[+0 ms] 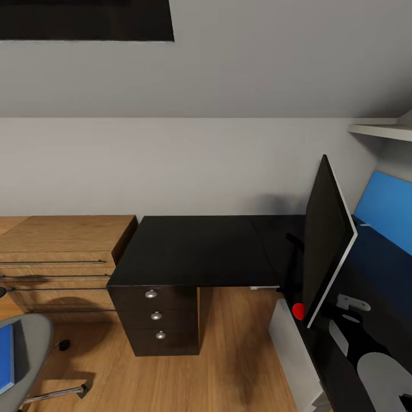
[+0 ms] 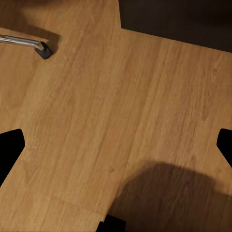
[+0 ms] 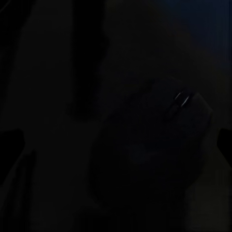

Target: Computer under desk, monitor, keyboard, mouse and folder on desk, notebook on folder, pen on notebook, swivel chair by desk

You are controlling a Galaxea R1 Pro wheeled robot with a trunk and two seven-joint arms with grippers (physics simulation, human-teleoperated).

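Observation:
The desk [image 1: 194, 249] has a glossy black top, dark drawers beneath and a blue back panel [image 1: 389, 209] at the right. On its right wing stands the monitor [image 1: 326, 240], seen almost edge-on, with a red light [image 1: 298, 311] at its lower corner. The swivel chair [image 1: 28, 343] stands at the lower left with the blue folder [image 1: 4, 357] on its grey seat. My left gripper [image 2: 116, 145] hangs open over bare wood floor near a chair caster [image 2: 43, 49]. In the very dark right wrist view my right gripper [image 3: 116, 140] is open above a rounded dark shape [image 3: 179, 111], possibly the mouse.
A light oak chest of drawers [image 1: 63, 246] stands against the wall left of the desk. A pale grey-white panel [image 1: 289, 343] drops below the desk's right wing. Grey parts of my right arm [image 1: 380, 372] show over the desk at the lower right. A white shelf [image 1: 380, 130] is upper right.

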